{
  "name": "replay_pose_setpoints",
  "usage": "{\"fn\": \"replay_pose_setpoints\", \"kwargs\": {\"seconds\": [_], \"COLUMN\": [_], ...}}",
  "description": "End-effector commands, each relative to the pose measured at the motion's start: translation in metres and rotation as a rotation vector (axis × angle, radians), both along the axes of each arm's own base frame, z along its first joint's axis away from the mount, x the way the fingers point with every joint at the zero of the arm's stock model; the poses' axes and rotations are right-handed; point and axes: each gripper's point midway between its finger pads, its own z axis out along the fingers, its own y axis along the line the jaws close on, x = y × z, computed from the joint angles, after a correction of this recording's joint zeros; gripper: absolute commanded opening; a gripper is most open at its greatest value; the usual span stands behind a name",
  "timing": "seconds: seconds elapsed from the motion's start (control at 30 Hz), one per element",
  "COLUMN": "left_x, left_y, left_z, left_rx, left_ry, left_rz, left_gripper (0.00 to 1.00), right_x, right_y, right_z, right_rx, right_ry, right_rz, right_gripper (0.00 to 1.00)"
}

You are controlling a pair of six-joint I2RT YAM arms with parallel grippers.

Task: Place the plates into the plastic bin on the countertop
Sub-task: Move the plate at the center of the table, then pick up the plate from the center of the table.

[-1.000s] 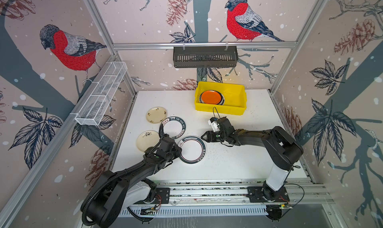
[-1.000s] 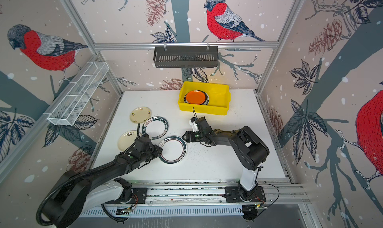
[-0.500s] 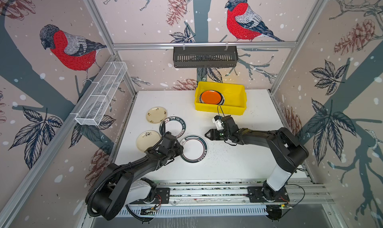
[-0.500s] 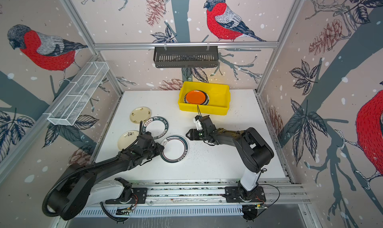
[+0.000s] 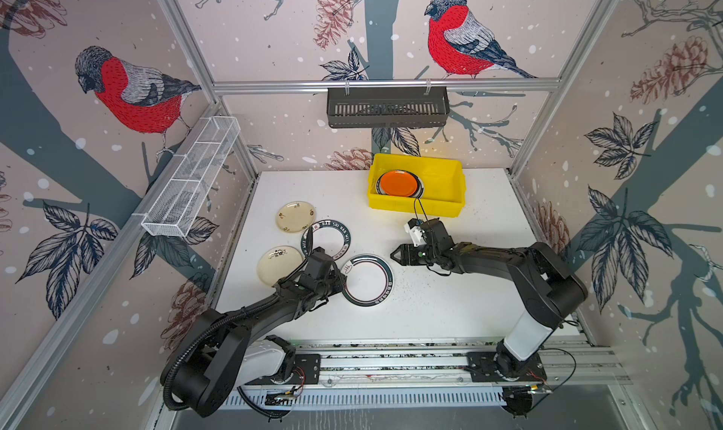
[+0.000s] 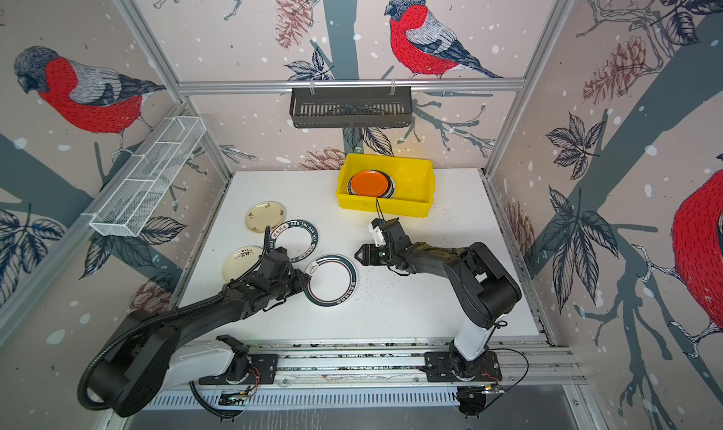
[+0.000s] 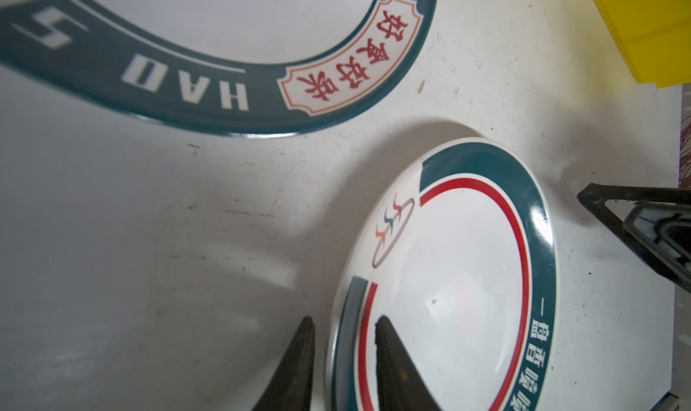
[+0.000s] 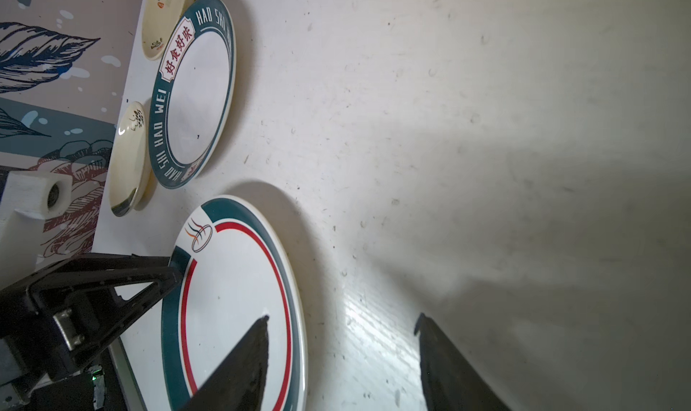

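A white plate with a green rim and a red ring (image 5: 367, 280) lies on the countertop (image 5: 450, 303). My left gripper (image 7: 344, 319) is part open around its left rim, one finger above and one outside the edge. My right gripper (image 8: 343, 317) hovers open just right of that plate, touching nothing. A second green-rimmed plate lettered HAO SHI (image 5: 326, 239) and two cream plates (image 5: 294, 216) (image 5: 278, 265) lie to the left. The yellow plastic bin (image 5: 442, 181) at the back holds an orange plate (image 5: 398, 183) on top of a dark-rimmed one.
A dark slotted basket (image 5: 387, 107) hangs on the back wall above the bin. A white wire-mesh basket (image 5: 191, 177) runs along the left wall. Aluminium rails (image 5: 391, 359) carry both arm bases at the front edge.
My right gripper has drifted a little to the right, away from the ringed plate. My left gripper and the plate in it have nudged slightly right.
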Motion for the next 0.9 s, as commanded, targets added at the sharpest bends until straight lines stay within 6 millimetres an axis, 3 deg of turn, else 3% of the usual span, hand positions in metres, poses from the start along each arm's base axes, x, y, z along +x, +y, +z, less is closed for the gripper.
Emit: {"fn": "replay_pose_setpoints", "kwargs": {"seconds": [0.0, 0.5, 0.53, 0.87], "left_x": [0.001, -0.001, -0.002, -0.008], "left_y": [-0.002, -0.001, 0.0, 0.001], "left_z": [0.003, 0.012, 0.011, 0.001], "left_rx": [-0.001, -0.003, 0.0, -0.005], "left_ry": [-0.012, -0.048, -0.05, -0.034], "left_rz": [-0.017, -0.035, -0.032, -0.04], "left_gripper": [0.3, 0.3, 0.45, 0.43], "right_x": [-0.007, -0.048, -0.05, -0.055], "right_y": [0.002, 0.03, 0.031, 0.036], "right_z": [0.003, -0.014, -0.015, -0.022], "right_rx": [0.014, 0.022, 0.019, 0.005], "right_ry": [-0.003, 0.056, 0.061, 0.084], "right_rz": [0.023, 0.149, 0.155, 0.16], "right_gripper": [0.65, 0.67, 0.65, 0.63]}}
